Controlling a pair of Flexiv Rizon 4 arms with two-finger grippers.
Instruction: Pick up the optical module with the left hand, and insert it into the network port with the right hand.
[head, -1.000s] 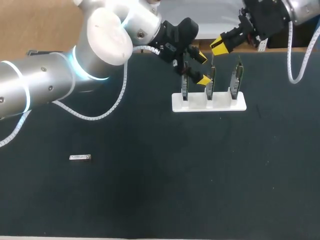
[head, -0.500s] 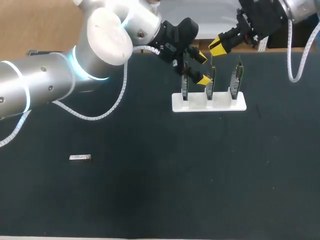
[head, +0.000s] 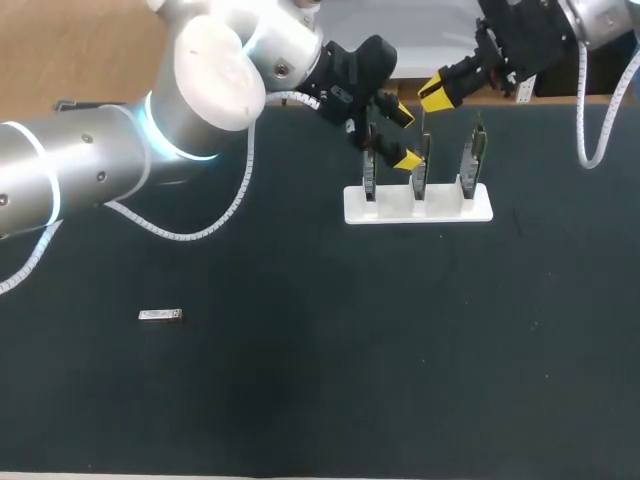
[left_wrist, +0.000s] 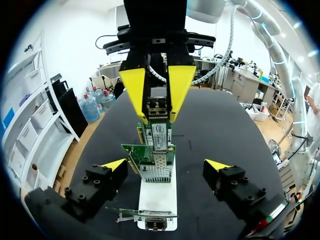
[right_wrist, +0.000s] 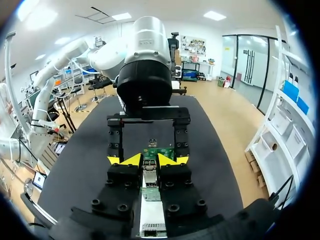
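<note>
The right tool (right_wrist: 150, 161) pinched an optical module (left_wrist: 158, 106) between nearly closed fingers just above the white holder (head: 385, 212), at a network card (left_wrist: 131, 150). The left tool (left_wrist: 166, 165) gaped wide astride the cards, gripping nothing. A skewed push could jam the module or tip the unbraced card; a second module (head: 160, 315) lay on the desk (head: 300, 380), well apart from the holder.
</note>
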